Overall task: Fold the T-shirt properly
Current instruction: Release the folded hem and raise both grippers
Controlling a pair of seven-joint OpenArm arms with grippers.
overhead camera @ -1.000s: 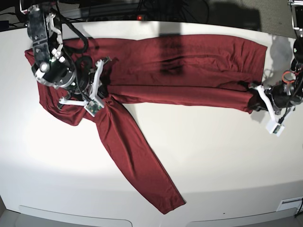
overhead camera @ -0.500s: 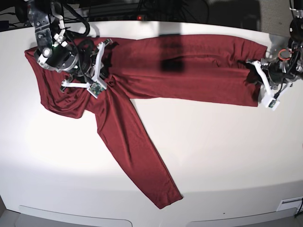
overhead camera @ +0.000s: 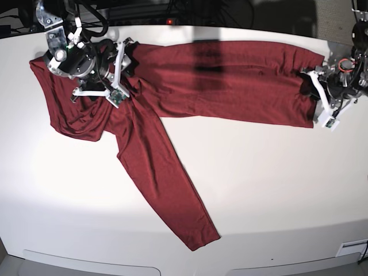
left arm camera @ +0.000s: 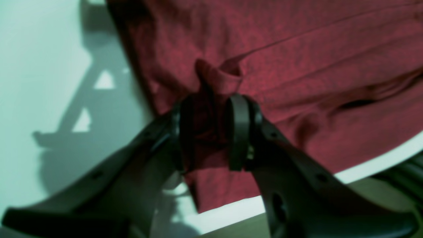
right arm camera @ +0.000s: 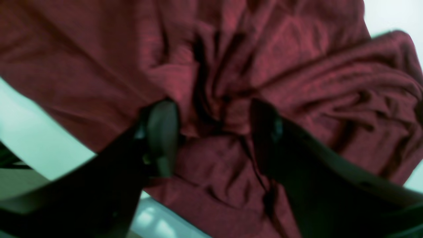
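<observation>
The dark red T-shirt lies as a long folded band along the far side of the white table, with one sleeve running diagonally toward the near edge. My left gripper is at the band's right end. In the left wrist view it stands open, its pads apart, a raised fold of the T-shirt loose between them. My right gripper is over the bunched left end. The right wrist view shows it open wide above wrinkled T-shirt cloth.
The table's far edge lies close behind both arms, with dark cables and equipment beyond it. The cloth at the far left is heaped in loose folds. White tabletop shows beside the left gripper.
Both arms carried the shirt's edge toward the far side of the table, narrowing the band. Both grippers, shut on cloth before, have now opened.
</observation>
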